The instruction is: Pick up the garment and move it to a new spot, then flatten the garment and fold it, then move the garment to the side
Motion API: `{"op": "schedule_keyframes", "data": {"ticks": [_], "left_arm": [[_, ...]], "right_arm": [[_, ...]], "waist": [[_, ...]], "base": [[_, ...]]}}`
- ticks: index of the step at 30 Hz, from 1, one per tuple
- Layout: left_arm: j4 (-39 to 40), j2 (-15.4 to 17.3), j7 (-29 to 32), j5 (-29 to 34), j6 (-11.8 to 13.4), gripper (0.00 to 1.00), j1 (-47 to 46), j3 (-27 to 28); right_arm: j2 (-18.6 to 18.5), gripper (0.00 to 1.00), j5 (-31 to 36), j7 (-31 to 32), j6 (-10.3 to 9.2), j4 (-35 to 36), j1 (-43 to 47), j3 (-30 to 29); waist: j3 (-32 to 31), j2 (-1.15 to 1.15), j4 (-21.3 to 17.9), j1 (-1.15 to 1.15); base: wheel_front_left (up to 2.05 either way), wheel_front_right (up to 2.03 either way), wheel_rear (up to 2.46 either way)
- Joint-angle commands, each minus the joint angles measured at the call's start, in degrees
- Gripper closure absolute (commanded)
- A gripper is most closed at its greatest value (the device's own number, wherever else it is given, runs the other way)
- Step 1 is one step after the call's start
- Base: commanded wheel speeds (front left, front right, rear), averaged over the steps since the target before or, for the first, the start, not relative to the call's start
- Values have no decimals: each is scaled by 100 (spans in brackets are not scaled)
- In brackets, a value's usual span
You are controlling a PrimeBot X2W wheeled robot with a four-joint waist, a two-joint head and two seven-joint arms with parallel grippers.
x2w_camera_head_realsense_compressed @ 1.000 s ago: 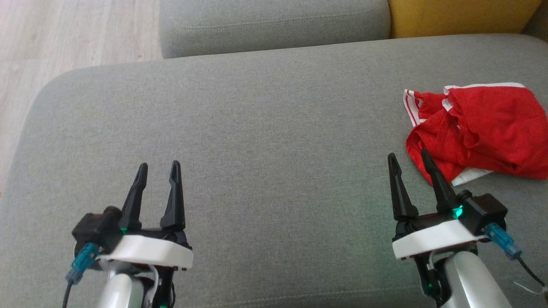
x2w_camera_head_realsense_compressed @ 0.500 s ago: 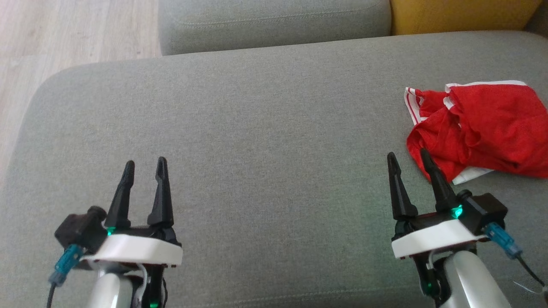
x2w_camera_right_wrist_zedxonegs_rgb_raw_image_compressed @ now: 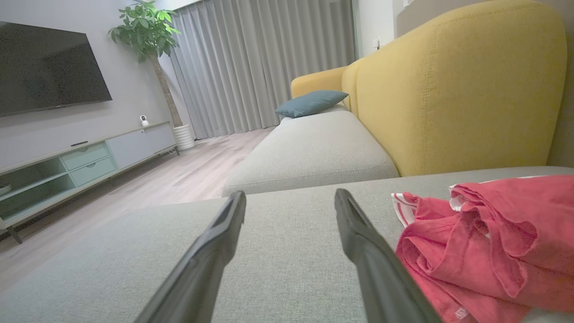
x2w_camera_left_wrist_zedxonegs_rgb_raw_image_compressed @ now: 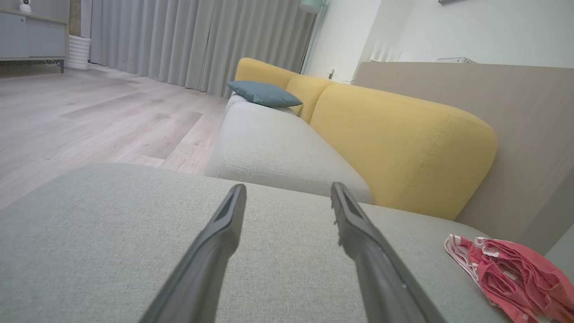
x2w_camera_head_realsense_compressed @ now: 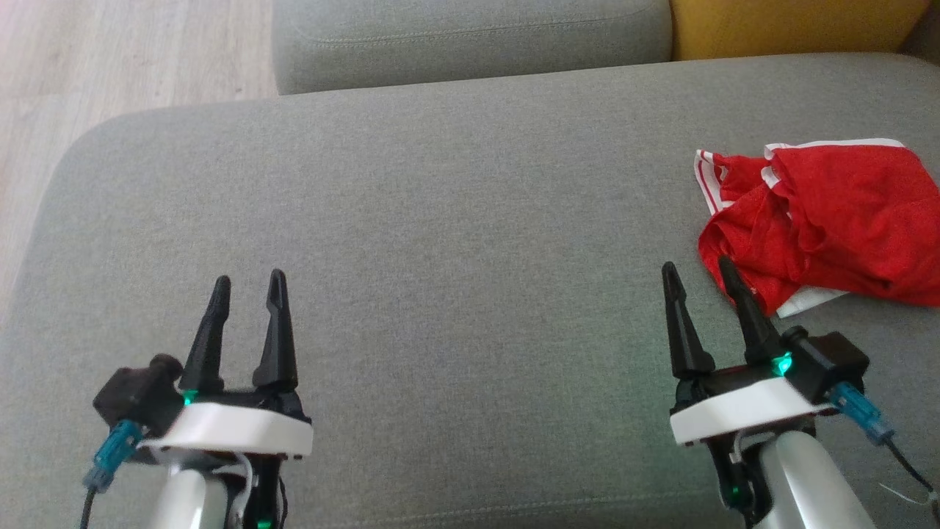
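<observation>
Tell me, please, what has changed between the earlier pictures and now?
The left tool moved a little to the robot's left, open and empty. Nothing was taken hold of or let go. The right tool stayed open near the crumpled red garment, which lies unmoved on the grey cushion.

Over the grey seat (x2w_camera_head_realsense_compressed: 455,220) we have bare fabric from 9 o'clock round through 12 to about 1 o'clock, and the stretch between our left gripper (x2w_camera_head_realsense_compressed: 250,278) and right gripper (x2w_camera_head_realsense_compressed: 697,264) is open too. At 2 o'clock the crumpled red garment (x2w_camera_head_realsense_compressed: 830,220) takes up the seat's right end, its near edge just beside our right gripper's outer finger. At 12 o'clock a second grey cushion (x2w_camera_head_realsense_compressed: 470,37) meets the far edge. At 1 o'clock a yellow backrest (x2w_camera_head_realsense_compressed: 793,26) rises and closes that side. At 10 o'clock the seat rounds off to wooden floor (x2w_camera_head_realsense_compressed: 110,59).
</observation>
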State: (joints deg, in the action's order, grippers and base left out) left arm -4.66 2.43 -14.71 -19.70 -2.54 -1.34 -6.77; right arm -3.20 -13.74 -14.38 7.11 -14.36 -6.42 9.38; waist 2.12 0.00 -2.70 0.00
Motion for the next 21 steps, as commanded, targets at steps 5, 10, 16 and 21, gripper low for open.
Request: {"op": "schedule_keyframes", "data": {"ticks": [5, 10, 16, 21], "left_arm": [[-255, -13, 7, -16, -1, 100, 77, -10], [-337, -6, 69, -280, -16, 100, 107, 21], [-374, 12, 158, -645, -40, 100, 75, 68], [-412, 27, 247, -1006, -65, 100, 44, 116]], "right_arm": [[0, 100, -10, 11, -1, -244, 95, 7], [-15, 100, -304, 61, 0, -278, 152, -25], [-40, 100, -711, 137, 2, -268, 140, -70], [-59, 100, -1112, 215, 4, -255, 132, -119]], "waist": [[0, 0, 2, 0], [-7, 0, 12, 0], [-16, 0, 25, 0], [-26, 0, 38, 0]], "base": [[0, 0, 0], [0, 0, 0], [0, 0, 0], [0, 0, 0]]}}
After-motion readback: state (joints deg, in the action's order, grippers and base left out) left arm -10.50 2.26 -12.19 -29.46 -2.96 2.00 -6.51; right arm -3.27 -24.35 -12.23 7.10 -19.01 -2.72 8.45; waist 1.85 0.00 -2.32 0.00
